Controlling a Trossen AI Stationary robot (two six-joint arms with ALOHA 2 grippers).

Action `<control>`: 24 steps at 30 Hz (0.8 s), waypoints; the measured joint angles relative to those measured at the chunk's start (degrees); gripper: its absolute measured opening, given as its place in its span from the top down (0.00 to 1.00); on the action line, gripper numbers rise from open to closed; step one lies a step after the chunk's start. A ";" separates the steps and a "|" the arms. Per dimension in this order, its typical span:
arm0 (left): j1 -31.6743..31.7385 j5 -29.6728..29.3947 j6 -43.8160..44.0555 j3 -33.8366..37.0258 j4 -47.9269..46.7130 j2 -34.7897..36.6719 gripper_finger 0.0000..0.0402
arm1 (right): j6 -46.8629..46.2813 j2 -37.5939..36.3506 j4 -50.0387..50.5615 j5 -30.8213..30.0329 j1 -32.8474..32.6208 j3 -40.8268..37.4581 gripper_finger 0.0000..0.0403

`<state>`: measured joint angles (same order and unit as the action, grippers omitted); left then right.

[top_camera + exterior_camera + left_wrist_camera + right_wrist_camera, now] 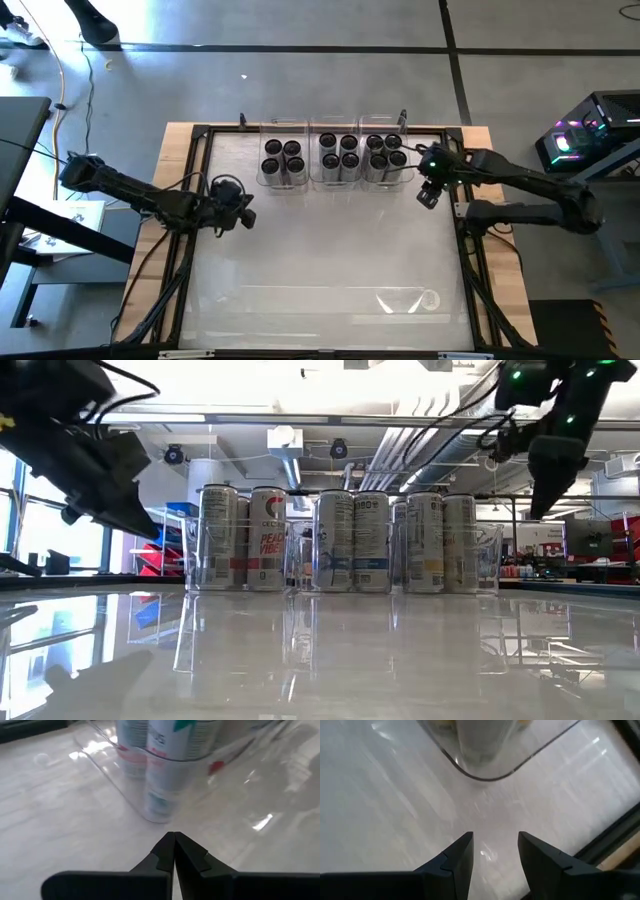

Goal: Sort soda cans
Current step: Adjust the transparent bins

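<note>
A: With all twelve soda cans [330,155] standing in three clear trays [283,178] at the table's [320,260] far edge, where do your grippers sit?

B: You have the left gripper [243,215] pressed together, empty, near the left tray; the right gripper [430,195] spread, empty, beside the right tray.

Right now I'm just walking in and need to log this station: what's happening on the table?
Nothing is being held. Twelve soda cans stand in three clear trays at the table's far edge, four to a tray. The left claw is shut and empty, over bare table near the left tray. The right claw is open, empty, beside the right tray.
</note>
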<state>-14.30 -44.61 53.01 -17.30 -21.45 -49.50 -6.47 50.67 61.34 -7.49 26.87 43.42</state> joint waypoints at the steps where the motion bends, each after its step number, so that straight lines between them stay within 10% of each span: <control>1: 1.10 0.49 -1.09 0.00 0.01 0.00 1.00 | -0.09 1.46 0.03 -0.41 0.00 0.00 0.63; 8: 6.32 2.38 -6.93 0.00 2.06 -0.11 1.00 | -3.78 11.52 1.04 -9.70 0.17 0.48 0.63; 24: 8.36 0.16 -12.37 0.00 3.39 -0.11 1.00 | -2.28 17.59 -5.33 -8.33 -0.02 0.52 0.63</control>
<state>-5.94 -44.46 40.64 -17.30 -18.06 -49.60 -8.75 68.26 56.01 -15.83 26.85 43.94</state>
